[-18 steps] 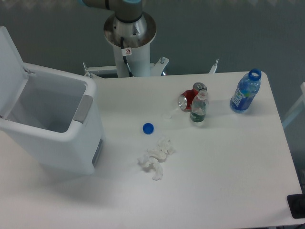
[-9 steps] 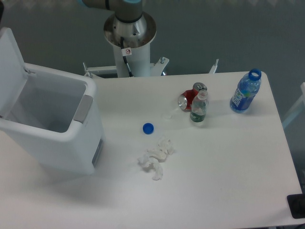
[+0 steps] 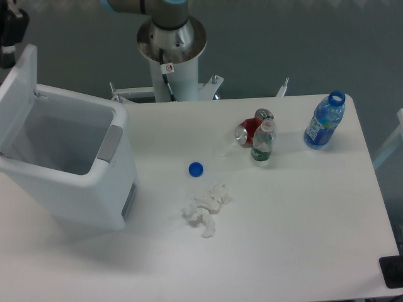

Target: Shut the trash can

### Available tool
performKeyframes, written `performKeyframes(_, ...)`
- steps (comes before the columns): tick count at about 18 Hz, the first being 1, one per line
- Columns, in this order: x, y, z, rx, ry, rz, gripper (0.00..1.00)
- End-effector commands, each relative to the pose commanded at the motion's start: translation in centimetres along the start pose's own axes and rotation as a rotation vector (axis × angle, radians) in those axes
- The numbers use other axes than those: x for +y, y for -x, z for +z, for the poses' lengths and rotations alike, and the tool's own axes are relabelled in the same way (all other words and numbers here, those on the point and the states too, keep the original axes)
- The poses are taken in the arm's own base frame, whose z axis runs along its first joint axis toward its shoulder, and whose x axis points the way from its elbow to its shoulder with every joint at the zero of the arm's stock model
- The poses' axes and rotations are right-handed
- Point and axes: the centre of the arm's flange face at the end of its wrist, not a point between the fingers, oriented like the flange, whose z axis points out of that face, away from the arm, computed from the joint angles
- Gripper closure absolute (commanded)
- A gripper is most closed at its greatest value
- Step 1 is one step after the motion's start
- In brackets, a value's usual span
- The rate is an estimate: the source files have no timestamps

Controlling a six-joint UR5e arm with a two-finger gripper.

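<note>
The trash can [image 3: 82, 189] is a large white boxy bin at the table's left, open at the top, with a grey latch [image 3: 110, 143] on its front rim. Its flat white lid [image 3: 17, 85] stands raised on the far left side and leans over the opening. My gripper [image 3: 11, 34] shows as a dark shape in the top left corner, right behind the lid's upper edge. Only part of it is in frame, so its jaws cannot be made out.
On the table lie a blue cap [image 3: 196, 168], crumpled tissue [image 3: 205, 209], a red can [image 3: 250, 129] on its side, a small capped bottle [image 3: 262, 143] and an open blue bottle [image 3: 324, 121]. The arm's base column [image 3: 171, 50] stands behind the table.
My gripper has come into view at the top left behind the lid. The lid has tipped to the right, further over the bin's opening.
</note>
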Motion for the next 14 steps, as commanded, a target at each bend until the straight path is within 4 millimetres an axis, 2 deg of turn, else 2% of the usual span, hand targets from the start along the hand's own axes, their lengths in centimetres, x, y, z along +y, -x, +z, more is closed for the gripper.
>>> performKeyframes(8, 1.2, 3.1, 3.3, 0.007, 0.053, -0.058, 1.00)
performKeyframes(14, 1.7, 5.1, 4.7, -0.003, 0.063, -0.095, 1.00)
